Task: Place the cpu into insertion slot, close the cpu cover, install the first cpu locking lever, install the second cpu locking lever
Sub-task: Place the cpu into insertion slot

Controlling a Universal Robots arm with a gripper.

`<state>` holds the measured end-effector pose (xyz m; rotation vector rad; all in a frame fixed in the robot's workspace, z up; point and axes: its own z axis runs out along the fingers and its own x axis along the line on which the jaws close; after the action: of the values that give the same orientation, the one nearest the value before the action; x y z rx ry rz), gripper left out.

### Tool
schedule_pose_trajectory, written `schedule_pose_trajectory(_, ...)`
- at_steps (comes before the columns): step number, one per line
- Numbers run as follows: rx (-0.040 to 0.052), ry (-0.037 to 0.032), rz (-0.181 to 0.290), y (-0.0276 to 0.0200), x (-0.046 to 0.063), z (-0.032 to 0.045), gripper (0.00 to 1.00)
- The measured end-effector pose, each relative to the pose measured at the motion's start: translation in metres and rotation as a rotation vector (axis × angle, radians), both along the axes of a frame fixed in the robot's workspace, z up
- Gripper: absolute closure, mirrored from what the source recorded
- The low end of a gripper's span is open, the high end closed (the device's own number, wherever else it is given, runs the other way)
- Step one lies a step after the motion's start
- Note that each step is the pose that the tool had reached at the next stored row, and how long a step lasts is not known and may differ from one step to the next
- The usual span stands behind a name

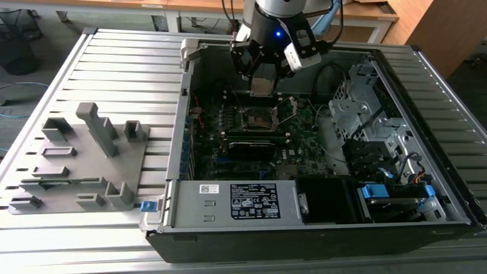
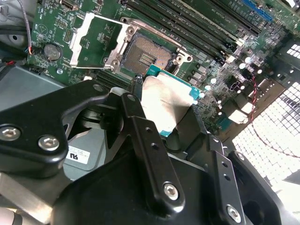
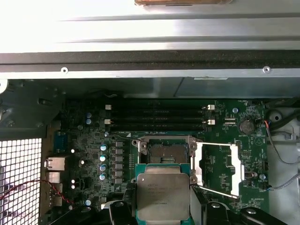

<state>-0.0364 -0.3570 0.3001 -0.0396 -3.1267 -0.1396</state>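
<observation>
The cpu (image 3: 162,194) is held clamped between the fingers of the gripper (image 2: 167,111) near the bare insertion slot (image 3: 165,151). The cpu cover (image 3: 218,145) is open. Placement is judged underway; square alignment is needed.

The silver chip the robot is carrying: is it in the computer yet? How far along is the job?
Done: the cpu is picked up, clamped between the fingers. In hand: it hangs close to the insertion slot, not yet in it; the slot's dark centre is bare. Left: seating it, then closing and locking, since the cpu cover is swung open beside the slot.
</observation>
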Motion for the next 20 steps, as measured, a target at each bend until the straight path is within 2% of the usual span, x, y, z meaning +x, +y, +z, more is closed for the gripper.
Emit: schedule_pose_trajectory(20, 0.0002, -0.0001, 0.000, 0.0000, 0.0000, -0.0029, 0.46)
